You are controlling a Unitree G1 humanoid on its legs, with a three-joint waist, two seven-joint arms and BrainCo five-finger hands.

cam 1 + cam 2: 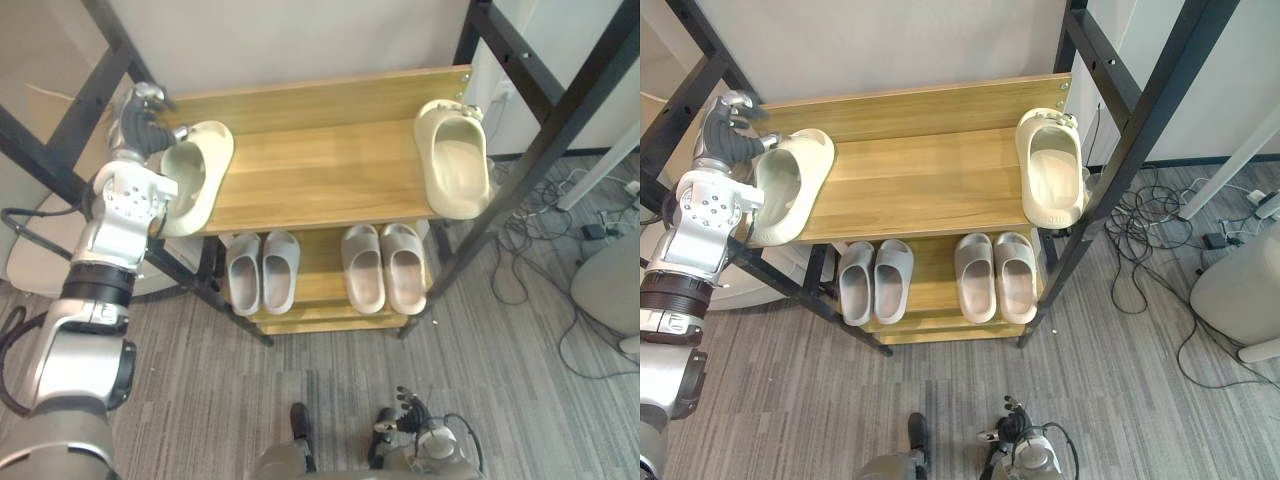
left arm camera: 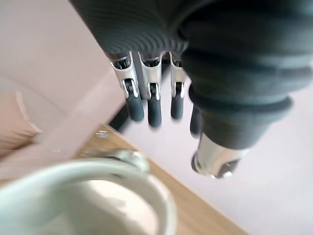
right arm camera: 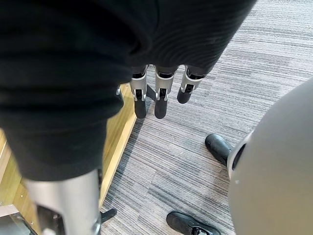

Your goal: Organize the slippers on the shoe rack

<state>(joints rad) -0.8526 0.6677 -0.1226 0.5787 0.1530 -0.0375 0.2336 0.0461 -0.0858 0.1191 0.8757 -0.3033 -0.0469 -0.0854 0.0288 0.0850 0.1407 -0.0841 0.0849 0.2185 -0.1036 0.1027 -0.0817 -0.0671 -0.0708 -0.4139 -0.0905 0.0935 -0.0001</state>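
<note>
The slipper I am working on (image 1: 192, 172) lies on the top shelf (image 1: 320, 160) of the shoe rack, right against my left hand (image 1: 138, 125) at that hand's end of the board. It rests sole down with its opening upward, slanted across the shelf corner rather than square to the edge. My left hand sits at the slipper's outer rim, by the end farthest from me. I cannot tell from the head views whether it actually touches the rim. In the left wrist view the fingers (image 2: 149, 105) hang straight and side by side with nothing between them. The thumb (image 2: 212, 159) stands apart from them, and the slipper's pale rim curves just below, so that hand is relaxed and holds nothing.

A second slipper (image 1: 455, 160) of the same cream colour lies at the far end of the shelf, well apart from the left hand. It is also sole down and sits close to the shelf's end.

On the lower shelf (image 1: 320, 262), below the level of the left hand, two pairs stand side by side. The grey pair (image 1: 262, 270) is nearer the left hand and the beige pair (image 1: 384, 266) is farther from it.

My right hand (image 1: 410, 412) hangs low, in front of the rack. In its wrist view its fingers (image 3: 159, 105) are straight and empty over the grey striped carpet (image 3: 195, 122), with the rack's wooden bottom edge just beside them.
</note>
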